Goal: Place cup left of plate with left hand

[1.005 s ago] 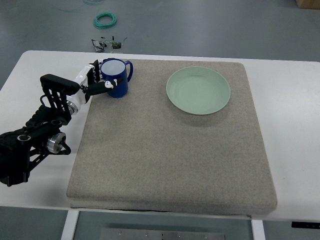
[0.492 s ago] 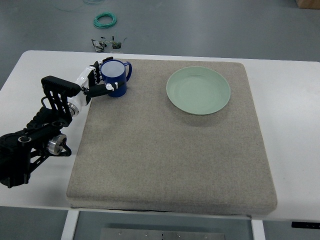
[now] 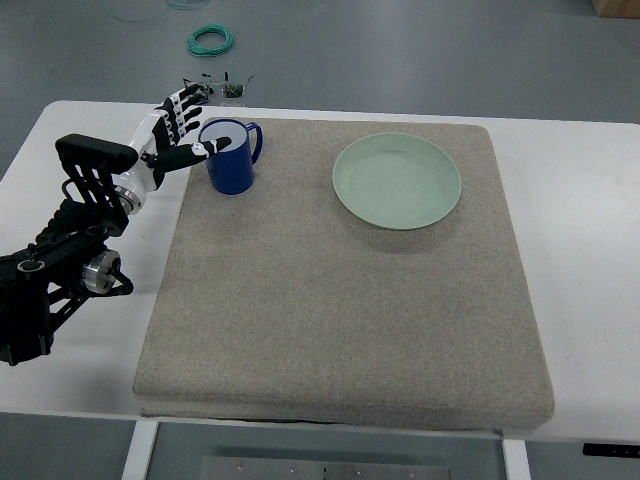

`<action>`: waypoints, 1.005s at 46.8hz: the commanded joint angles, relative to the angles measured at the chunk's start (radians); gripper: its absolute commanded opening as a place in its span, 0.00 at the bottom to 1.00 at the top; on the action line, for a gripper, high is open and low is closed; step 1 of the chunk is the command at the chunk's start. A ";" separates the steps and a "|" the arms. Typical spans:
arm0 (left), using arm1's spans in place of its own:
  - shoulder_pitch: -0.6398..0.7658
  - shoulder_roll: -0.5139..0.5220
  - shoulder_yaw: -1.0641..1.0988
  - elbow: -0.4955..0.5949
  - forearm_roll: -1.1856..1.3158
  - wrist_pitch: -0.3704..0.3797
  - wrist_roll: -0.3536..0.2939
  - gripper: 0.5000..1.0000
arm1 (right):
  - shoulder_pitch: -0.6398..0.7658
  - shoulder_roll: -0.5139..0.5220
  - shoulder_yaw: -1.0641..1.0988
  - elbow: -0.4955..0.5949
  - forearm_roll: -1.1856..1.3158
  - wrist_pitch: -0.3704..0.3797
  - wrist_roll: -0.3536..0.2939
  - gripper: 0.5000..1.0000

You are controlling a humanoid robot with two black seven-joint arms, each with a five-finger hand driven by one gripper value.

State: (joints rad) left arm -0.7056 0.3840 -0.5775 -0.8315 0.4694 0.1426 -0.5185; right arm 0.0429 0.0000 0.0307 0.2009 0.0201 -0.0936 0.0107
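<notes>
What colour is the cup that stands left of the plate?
The cup is dark blue, with a paler inside, as the top view shows.

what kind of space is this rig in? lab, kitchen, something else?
Most likely a robotics lab or workshop, not a kitchen. The white height-adjustable-style table stands on a bare grey floor, a coil of green cable lies loose on it, and the dishes sit on a grey felt mat.

The left robot hand (image 3: 178, 125) (fingers spread, holding nothing) hovers.
</notes>
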 commanded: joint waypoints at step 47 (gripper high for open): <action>-0.195 0.006 -0.209 0.006 -0.664 -0.097 0.178 0.98 | 0.000 0.000 0.000 0.000 0.000 0.000 0.000 0.87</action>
State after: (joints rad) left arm -0.8966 0.3950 -0.7855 -0.8267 -0.1647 0.0484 -0.3480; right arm 0.0430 0.0000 0.0307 0.2010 0.0201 -0.0936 0.0108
